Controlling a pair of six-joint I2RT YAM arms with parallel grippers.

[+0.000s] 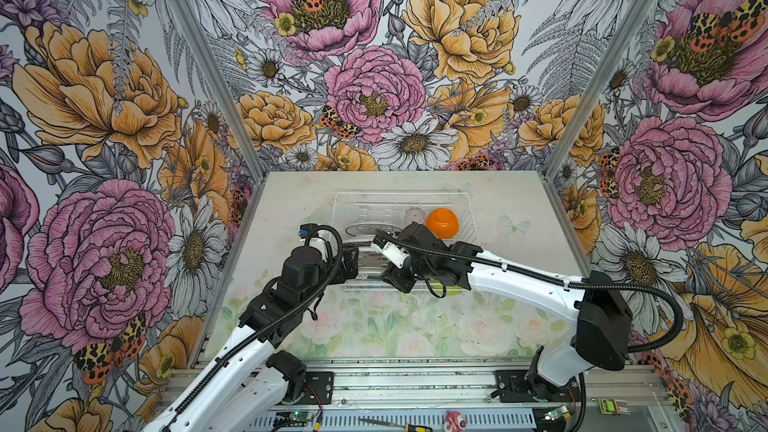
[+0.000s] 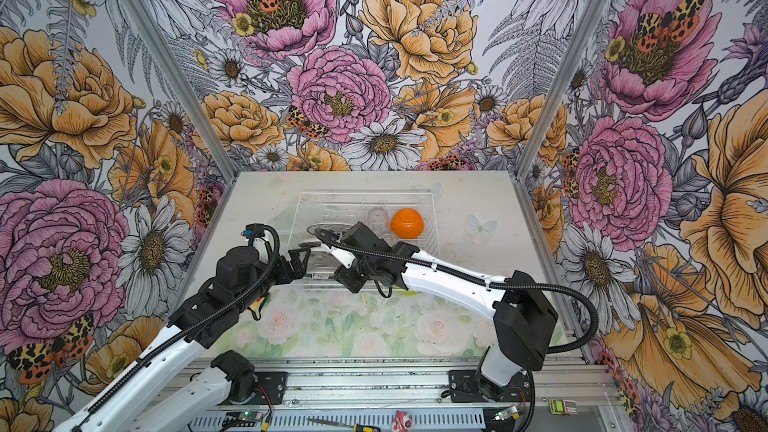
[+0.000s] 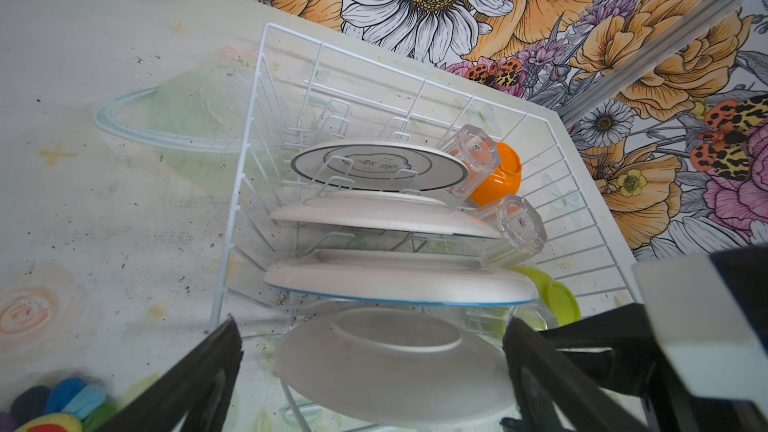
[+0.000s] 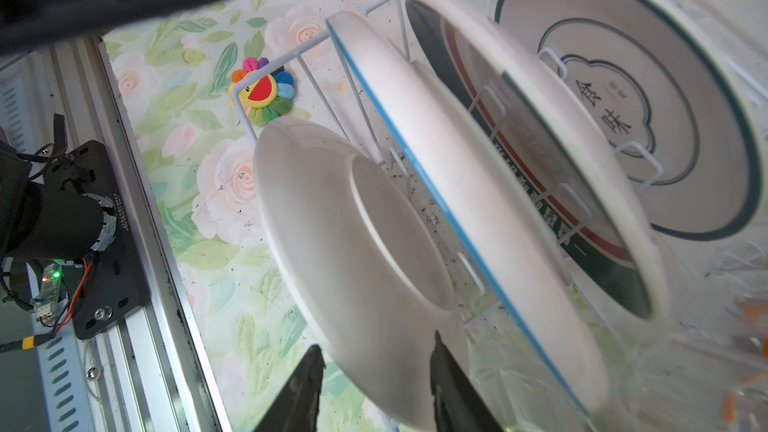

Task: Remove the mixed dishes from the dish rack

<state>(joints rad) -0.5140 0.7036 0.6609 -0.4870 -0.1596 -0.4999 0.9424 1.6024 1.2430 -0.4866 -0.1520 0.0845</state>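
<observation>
Four plates [image 3: 374,214]: they stand on edge in the prong row of the dish rack [image 3: 249,135], one behind another, with a gap after each.
Nearest plate [image 4: 332,222]: plain white back, tilted, at the rack's near end, apart from the blue-edged plate [image 3: 395,280] behind it.
Left gripper [image 3: 372,324]: spread wide, with one finger on each side of the nearest plate; no contact is seen.
Right gripper [image 4: 376,344]: its fingers straddle the nearest plate's rim; I cannot tell whether they pinch it.
Orange bowl [image 1: 441,222]: in the far right part of the rack.
Clear cups [image 3: 478,151]: they lie beside the plates' right edges.
Lime-green bowl [image 3: 557,297]: in the near right part of the rack.
Open room: the table [image 1: 519,209] is free at the left, the right and the front of the rack; only a plush flower toy [image 4: 262,91] lies just outside a near corner.
</observation>
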